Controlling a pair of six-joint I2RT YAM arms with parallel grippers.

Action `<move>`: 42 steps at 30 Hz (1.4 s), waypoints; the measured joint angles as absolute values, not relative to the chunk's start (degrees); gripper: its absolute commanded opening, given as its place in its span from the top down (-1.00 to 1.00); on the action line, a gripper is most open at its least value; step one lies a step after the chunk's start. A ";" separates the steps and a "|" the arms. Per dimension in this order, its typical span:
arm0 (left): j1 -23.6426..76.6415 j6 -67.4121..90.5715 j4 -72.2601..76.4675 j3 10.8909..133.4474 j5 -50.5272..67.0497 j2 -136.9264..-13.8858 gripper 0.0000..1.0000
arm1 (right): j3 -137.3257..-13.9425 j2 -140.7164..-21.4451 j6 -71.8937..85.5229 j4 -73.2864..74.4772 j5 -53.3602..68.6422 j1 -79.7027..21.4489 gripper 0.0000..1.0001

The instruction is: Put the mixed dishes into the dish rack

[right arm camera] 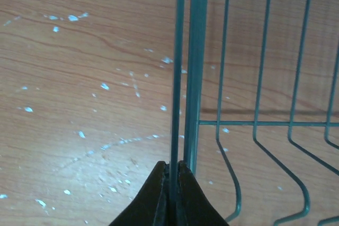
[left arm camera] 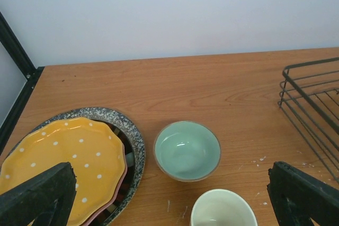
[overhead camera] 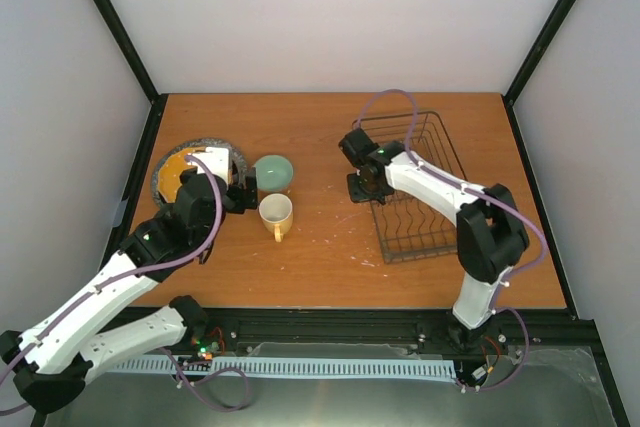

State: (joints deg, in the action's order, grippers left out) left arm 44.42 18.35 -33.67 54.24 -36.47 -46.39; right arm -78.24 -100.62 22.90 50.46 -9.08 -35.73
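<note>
No writing, label, brand, number or sign can be read in any of the three views.
</note>
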 measured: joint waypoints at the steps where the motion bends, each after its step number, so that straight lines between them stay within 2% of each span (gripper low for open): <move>1: 44.42 18.35 -34.04 54.22 -36.75 -45.91 -0.99 | -79.15 -101.89 23.35 50.28 -8.99 -36.25 0.94; 31: 44.42 18.55 -38.22 53.89 -39.75 -37.10 -1.00 | -102.52 -119.87 37.58 52.16 -10.33 -40.69 0.93; 33: 44.42 18.50 -38.17 53.89 -39.35 -38.24 -0.99 | -102.52 -119.87 37.58 52.21 -10.37 -40.88 0.65; 36: 44.42 18.39 -38.04 53.89 -38.24 -42.50 -0.99 | -102.48 -119.83 37.91 51.79 -10.39 -41.19 0.05; 39: 44.40 18.52 -38.15 53.91 -36.40 -48.88 -0.92 | -101.69 -119.07 37.93 51.33 -11.33 -41.71 -0.13; 42: 44.36 18.96 -38.39 53.91 -33.67 -55.59 -0.76 | -101.10 -118.10 37.89 51.75 -12.36 -41.93 -0.16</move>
